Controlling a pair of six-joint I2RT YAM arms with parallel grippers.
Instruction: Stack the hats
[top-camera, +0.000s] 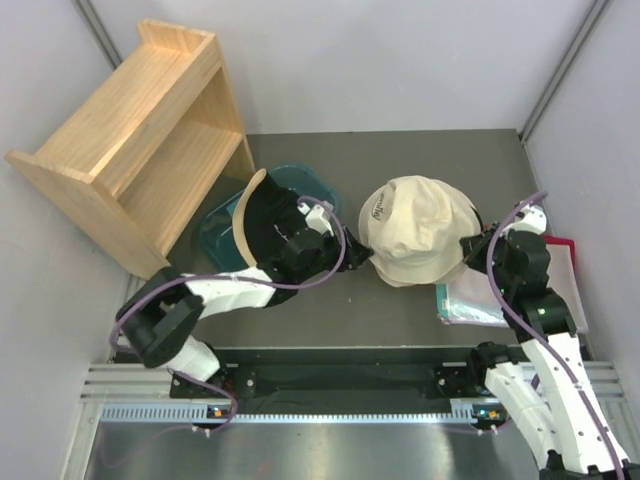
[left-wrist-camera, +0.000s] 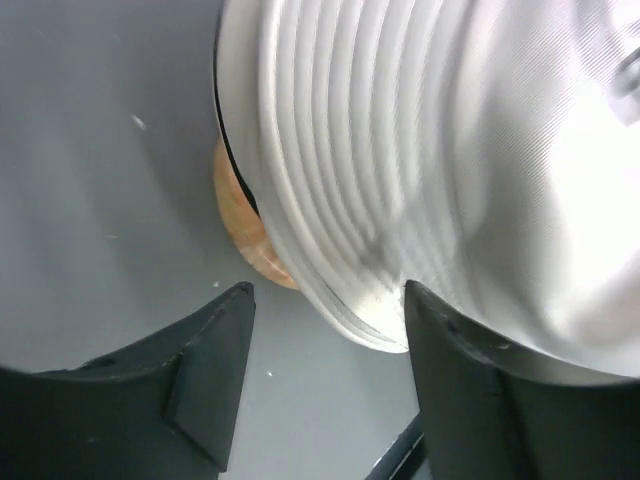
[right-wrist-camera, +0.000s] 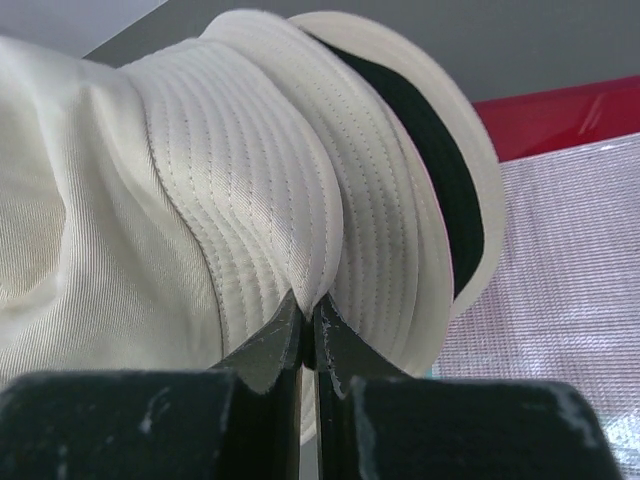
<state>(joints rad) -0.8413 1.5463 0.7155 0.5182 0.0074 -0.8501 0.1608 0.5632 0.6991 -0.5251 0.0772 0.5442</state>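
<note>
We see 2 arms of identical build in the top view. The left arm (top-camera: 215, 290) sits lower left & the right arm (top-camera: 560, 360) lower right, both w/ white shell links & chunky black joint housings. A thin purple left cable (top-camera: 300, 286) & right cable (top-camera: 490, 262) run along them. Tiny orange/blue spots show by each base at btm. In the wrist views, the left gripper (left-wrist-camera: 330, 300) has matte black wedge fingers. The right gripper (right-wrist-camera: 310, 325) has black tapered fingers & a blocky body w/ whitish scuffs.
</note>
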